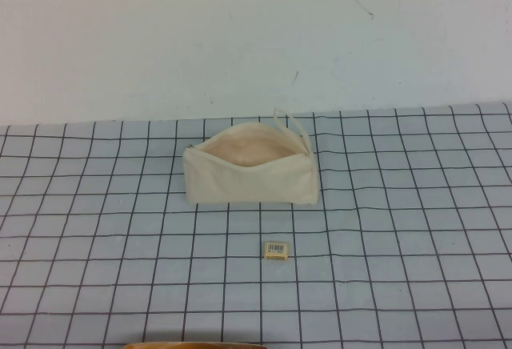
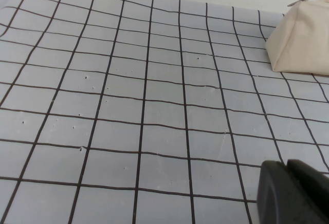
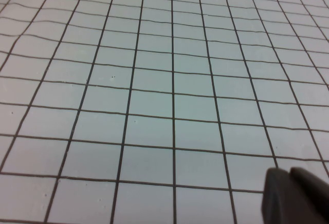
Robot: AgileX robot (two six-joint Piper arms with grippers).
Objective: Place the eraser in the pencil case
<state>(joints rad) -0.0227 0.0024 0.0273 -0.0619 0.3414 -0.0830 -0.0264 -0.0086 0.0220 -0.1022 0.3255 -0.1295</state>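
Here the eraser (image 1: 276, 250) lies flat on the counter (image 1: 416, 229), barcode label up, a short way in front of the pencil case (image 1: 250, 174) on the robot's side and slightly toward the robot's right of its middle, apart from it. The pencil case sits near the counter's centre with its mouth gaping upward, pinkish lining showing, and its thin loop strap (image 1: 294, 127) rising at the end toward the robot's right. A grid-patterned cloth covers the counter. The left gripper (image 2: 293, 193) shows only as a dark edge in the left wrist view, low over bare grid, with the pencil case's end (image 2: 303, 39) well beyond it. The right gripper (image 3: 295, 196) likewise shows as a dark corner over bare grid. Both grippers are closed.
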